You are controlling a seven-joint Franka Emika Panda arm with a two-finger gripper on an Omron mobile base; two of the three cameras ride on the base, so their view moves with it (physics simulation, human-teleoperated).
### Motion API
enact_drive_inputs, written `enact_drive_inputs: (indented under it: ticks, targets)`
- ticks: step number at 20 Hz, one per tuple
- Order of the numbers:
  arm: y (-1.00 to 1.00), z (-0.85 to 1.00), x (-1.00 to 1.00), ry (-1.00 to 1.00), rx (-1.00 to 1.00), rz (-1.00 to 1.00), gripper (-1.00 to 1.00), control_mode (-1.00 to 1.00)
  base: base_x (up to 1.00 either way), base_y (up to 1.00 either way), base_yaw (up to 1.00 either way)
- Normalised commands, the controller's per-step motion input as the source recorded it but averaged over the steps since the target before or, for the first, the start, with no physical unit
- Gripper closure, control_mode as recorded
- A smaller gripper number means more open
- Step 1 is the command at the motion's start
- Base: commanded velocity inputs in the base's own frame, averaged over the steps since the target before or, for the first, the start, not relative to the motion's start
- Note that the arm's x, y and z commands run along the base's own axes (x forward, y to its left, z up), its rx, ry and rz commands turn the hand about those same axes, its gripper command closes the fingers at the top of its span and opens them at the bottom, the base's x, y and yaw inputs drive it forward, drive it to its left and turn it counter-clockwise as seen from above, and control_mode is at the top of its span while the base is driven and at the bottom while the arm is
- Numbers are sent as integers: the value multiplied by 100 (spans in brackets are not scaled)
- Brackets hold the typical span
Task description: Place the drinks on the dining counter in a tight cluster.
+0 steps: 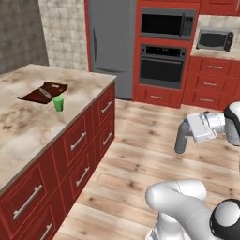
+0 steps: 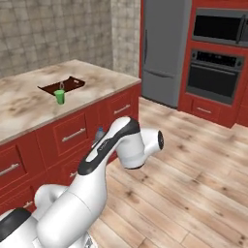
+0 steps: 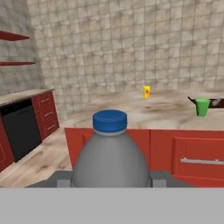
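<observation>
The gripper is clamped on the grey bottle, carried in the air over the floor, beside the counter but short of it. Likely risks — clipping the counter edge if carried too low, or knocking the green cup when setting down.

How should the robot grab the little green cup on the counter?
Grip the green cup around its sides, end effector coming from above or from the aisle edge of the dining counter. It stands upright, and the dark board sits right behind it.
</observation>
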Motion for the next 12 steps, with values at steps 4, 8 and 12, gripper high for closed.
enact_drive_inputs:
  ticks: [4,8,12]
  targets:
    - [0,0,0,0,0,0,100,100,85,0,15]
    - [0,0,0,0,0,0,100,100,83,0,24]
    - [0,0,0,0,0,0,100,100,72,0,41]
